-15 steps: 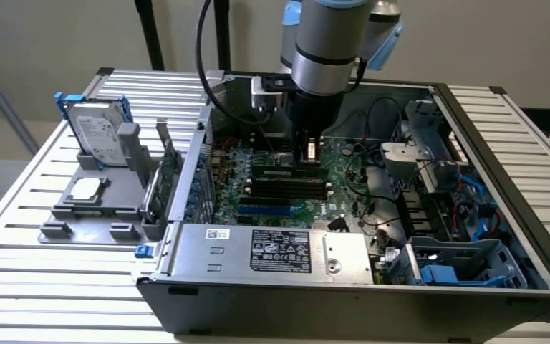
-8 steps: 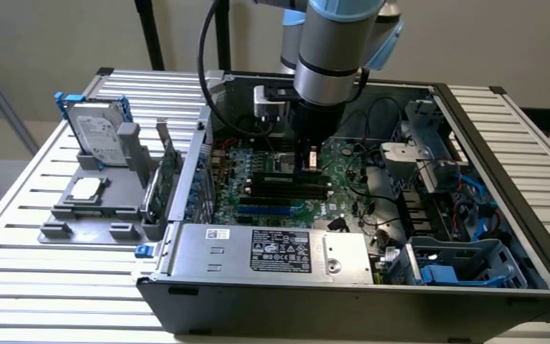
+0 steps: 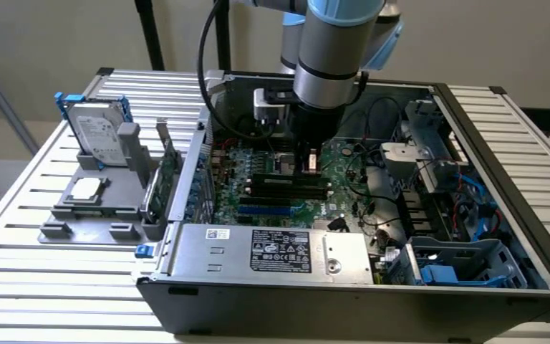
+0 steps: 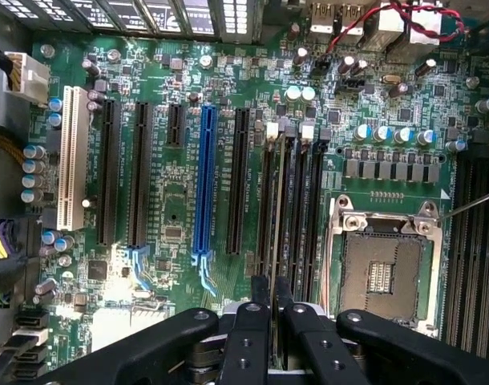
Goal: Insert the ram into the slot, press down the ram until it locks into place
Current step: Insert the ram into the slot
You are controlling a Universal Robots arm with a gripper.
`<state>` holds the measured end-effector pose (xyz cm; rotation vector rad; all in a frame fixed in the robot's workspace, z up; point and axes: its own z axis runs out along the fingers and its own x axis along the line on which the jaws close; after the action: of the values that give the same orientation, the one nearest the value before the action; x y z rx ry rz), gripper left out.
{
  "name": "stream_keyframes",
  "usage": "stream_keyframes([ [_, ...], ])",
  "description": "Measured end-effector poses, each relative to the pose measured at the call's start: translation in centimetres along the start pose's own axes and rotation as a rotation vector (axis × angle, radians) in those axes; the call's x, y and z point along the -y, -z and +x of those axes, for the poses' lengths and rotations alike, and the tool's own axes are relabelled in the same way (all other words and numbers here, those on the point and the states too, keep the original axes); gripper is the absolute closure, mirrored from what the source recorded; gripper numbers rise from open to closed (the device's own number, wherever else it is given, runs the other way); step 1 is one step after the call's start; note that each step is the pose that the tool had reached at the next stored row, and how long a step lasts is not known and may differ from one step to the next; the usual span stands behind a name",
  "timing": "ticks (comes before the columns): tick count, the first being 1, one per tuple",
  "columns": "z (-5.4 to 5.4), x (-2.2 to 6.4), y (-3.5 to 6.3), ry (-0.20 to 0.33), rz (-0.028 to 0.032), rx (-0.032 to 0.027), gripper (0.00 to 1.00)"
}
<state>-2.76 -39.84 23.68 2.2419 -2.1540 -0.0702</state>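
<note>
In the wrist view the ram (image 4: 278, 208) appears edge-on as a thin pale strip, standing upright between my fingers. It lines up with one of the long black memory slots (image 4: 313, 200) beside the processor socket, and it hides the slot beneath it. My gripper (image 4: 276, 325) is shut on the ram's near end, one black finger (image 4: 252, 337) on each side. From the exterior view the gripper (image 3: 309, 163) is low inside the open computer case, just above the row of black slots (image 3: 285, 188). How deep the ram sits cannot be made out.
The square silver processor socket (image 4: 382, 269) lies next to the memory slots. Long black, blue (image 4: 205, 184) and white (image 4: 72, 156) expansion sockets run parallel further off. A power supply (image 3: 275, 247), loose cables (image 3: 380, 154) and a blue drive cage (image 3: 466, 266) crowd the case. A hard drive (image 3: 98, 132) stands outside.
</note>
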Motion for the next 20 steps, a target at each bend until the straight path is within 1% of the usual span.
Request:
stream_keyframes([
  [14,0.24,-0.02,-0.88,0.003,0.0004,0.0011,0.86],
  [20,0.26,-0.01,-1.01,0.004,0.0013,0.0016,0.86],
])
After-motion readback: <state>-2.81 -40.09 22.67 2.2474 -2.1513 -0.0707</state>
